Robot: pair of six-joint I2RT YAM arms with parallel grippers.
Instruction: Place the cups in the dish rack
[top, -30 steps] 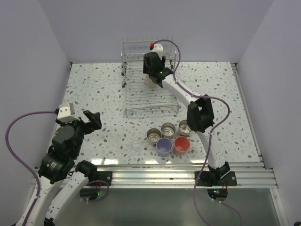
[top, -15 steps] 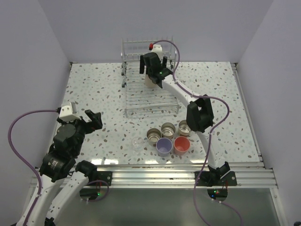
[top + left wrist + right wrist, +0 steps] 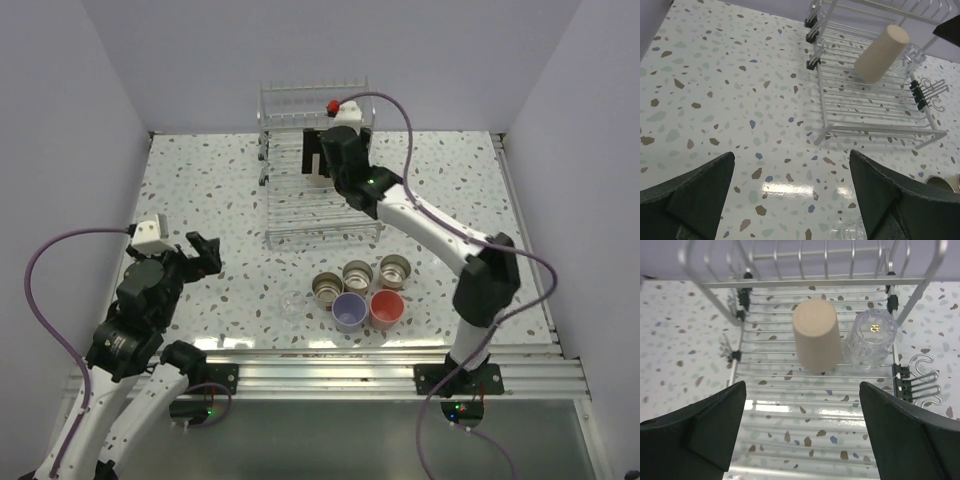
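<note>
Right gripper (image 3: pixel 800 440): jaws spread wide and empty, poised above the dish rack (image 3: pixel 815 282). Directly ahead of it lie a beige cup (image 3: pixel 815 335), bottom end uppermost on the wires, and a clear cup (image 3: pixel 871 337) just beside it on the right. Left gripper (image 3: pixel 792 200): jaws spread wide and empty over the speckled table (image 3: pixel 715 100), with the rack ahead to its right. Well behind the right gripper, three metallic cups (image 3: pixel 357 273), a lavender cup (image 3: pixel 348 311) and a coral-pink cup (image 3: pixel 386 308) cluster together, with a second clear cup (image 3: pixel 291 304) nearer the left gripper.

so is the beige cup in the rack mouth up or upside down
Upside down: the beige cup stands on the dish rack wires, closed base on top; no opening shows in either wrist view.
</note>
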